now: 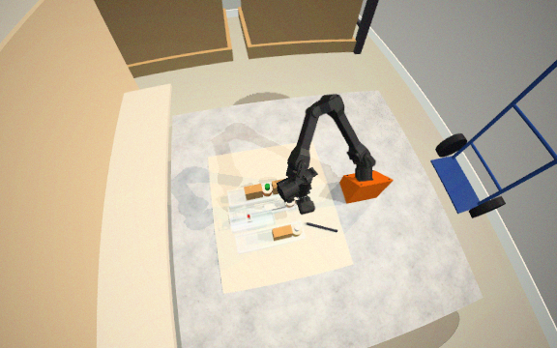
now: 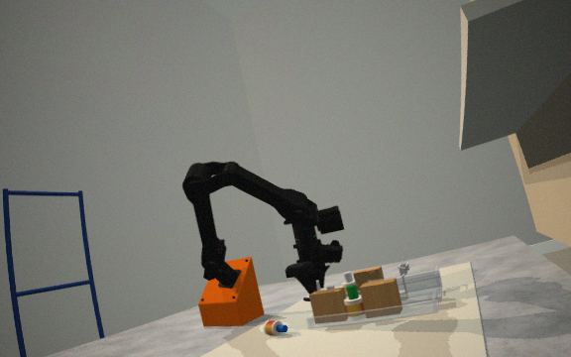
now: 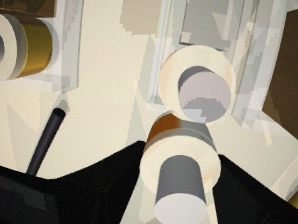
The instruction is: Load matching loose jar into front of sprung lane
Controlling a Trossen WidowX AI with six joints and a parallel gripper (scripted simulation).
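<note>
Gripper [image 3: 174,183] clamped on a grey-capped jar [image 3: 178,172], black fingers pressed against both sides of its pale collar, brown body tucked below; closed only as far as the jar's width allows. In the wrist view, held jar just short of the matching grey-capped jar [image 3: 197,84] standing in the clear sprung lane [image 3: 252,50], the two collars almost touching or touching, hard to tell which. Lane running straight ahead of the fingers, its long axis lined up with the line through both caps, clear walls on either side of the standing jar.

From the top view, gripper [image 1: 294,197] at the lane mouth, toward the edge of the cream mat [image 1: 283,261] nearest the orange base [image 1: 365,186]. Low front stop and pusher plate not made out in these pictures.

Likely step: entering the lane from the front. Coming move turning on that one alignment: held jar directly in front of the lane jar, so a straight, slow push along the lane should carry the row back against the spring. Any sideways offset risks catching a clear wall.

Other items: green-capped jar [image 1: 267,187] between wooden blocks [image 1: 253,191] in the neighbouring lane, a black pen [image 1: 322,227] near the third lane, a blue-capped jar [image 2: 276,327] lying loose in the exterior view.
</note>
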